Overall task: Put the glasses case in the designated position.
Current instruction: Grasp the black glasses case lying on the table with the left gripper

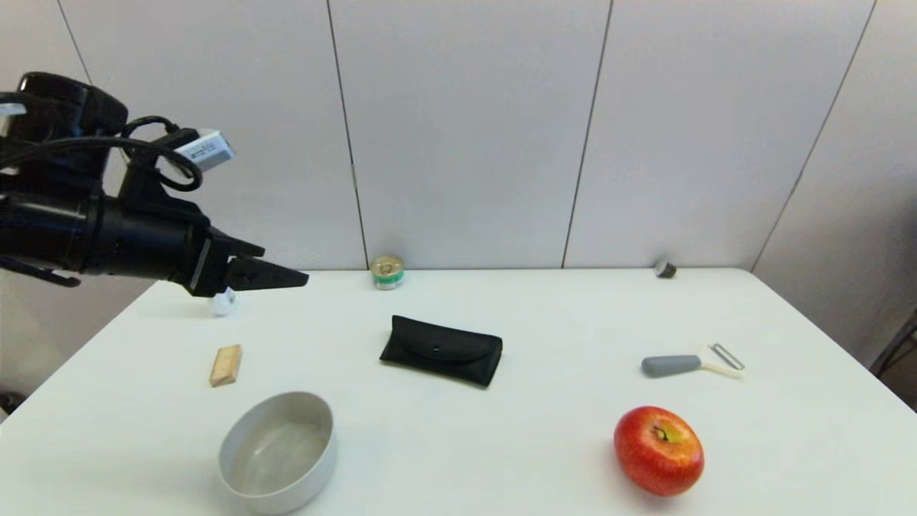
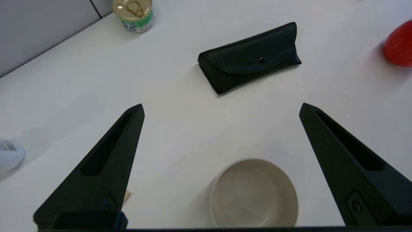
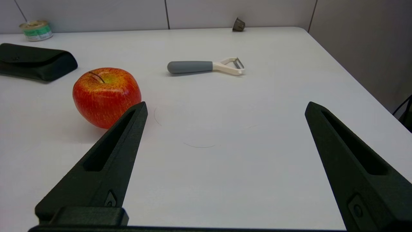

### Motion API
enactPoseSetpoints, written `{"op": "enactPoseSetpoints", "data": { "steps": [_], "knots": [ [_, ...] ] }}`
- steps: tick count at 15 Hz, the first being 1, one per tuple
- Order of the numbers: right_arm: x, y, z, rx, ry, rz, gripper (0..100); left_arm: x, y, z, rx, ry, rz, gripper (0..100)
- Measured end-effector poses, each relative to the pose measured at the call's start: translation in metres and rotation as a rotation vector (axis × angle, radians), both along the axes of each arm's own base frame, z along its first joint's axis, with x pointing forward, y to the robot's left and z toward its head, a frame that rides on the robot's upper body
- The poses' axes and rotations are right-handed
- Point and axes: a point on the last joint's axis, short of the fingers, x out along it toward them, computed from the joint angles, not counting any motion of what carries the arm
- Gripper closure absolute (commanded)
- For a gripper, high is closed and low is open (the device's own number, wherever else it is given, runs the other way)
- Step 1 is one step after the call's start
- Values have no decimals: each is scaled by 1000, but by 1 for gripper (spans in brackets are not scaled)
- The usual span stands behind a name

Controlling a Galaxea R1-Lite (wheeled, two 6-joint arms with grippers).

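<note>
The glasses case [image 1: 442, 349] is a black soft pouch with its flap snapped shut, lying flat mid-table. My left gripper [image 1: 297, 277] hovers high over the table's far left corner, well left of the case and apart from it. In the left wrist view its jaws [image 2: 222, 105] stand wide open and empty, with the case [image 2: 249, 58] beyond them. My right gripper [image 3: 227, 104] is out of the head view; it is open and empty above bare table, the case [image 3: 35, 61] far off to its side. A faint circle on the white tabletop may show the designated position.
A grey-white bowl [image 1: 278, 451] stands front left, with a wooden block [image 1: 226, 365] behind it. A red apple [image 1: 659, 450] and a grey-handled peeler [image 1: 688, 364] lie on the right. A small can [image 1: 387, 272] stands by the back wall.
</note>
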Motion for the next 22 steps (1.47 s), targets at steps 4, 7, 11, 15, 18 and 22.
{"op": "enactPoseSetpoints", "data": {
  "steps": [4,7,11,15,18,22],
  "knots": [
    [0,0,0,0,0,1,0,17,-16,-4,32,103,-71,0],
    [0,0,0,-1,0,0,0,27,-20,-5,77,110,-119,0],
    [0,0,0,0,0,0,0,42,-16,15,135,165,-163,0],
    [0,0,0,0,0,0,0,63,-5,8,186,230,-195,0],
    [0,0,0,-1,0,0,0,78,-3,-3,217,213,-234,0],
    [0,0,0,0,0,0,0,88,-5,-14,264,167,-316,0]
  ]
}}
